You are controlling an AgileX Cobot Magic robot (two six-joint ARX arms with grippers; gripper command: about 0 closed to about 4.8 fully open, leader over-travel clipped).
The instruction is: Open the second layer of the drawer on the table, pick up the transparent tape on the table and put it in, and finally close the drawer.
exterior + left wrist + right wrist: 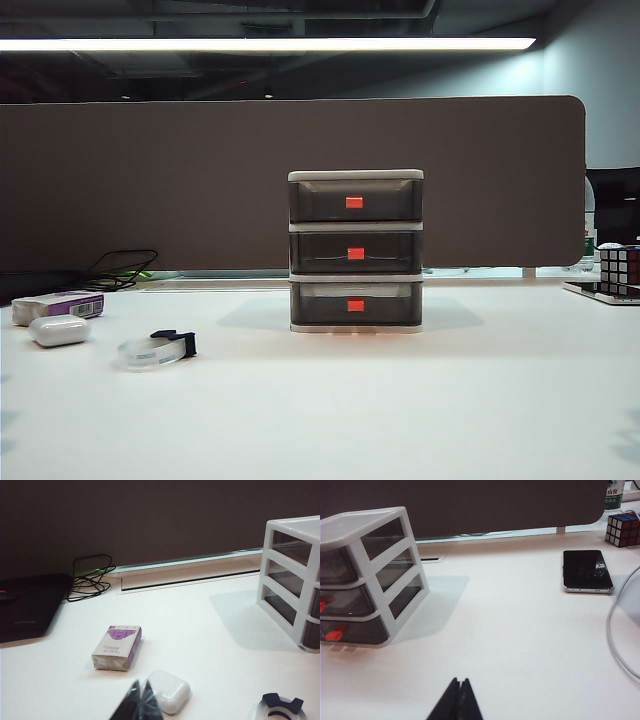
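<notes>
Tools (138,702) (458,700) closed, above table (480,400)

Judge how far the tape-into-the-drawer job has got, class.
Nothing is done: the second layer of the drawer is closed and the transparent tape lies on the table. Nothing is in hand: left hand and right hand are shut, empty, away from both. Opening, loading and closing remain.

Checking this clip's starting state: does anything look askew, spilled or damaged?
Nothing stands out. The drawer stands upright with all three layers shut, the transparent tape lies intact on the table, and both the left gripper and right gripper are shut.
</notes>
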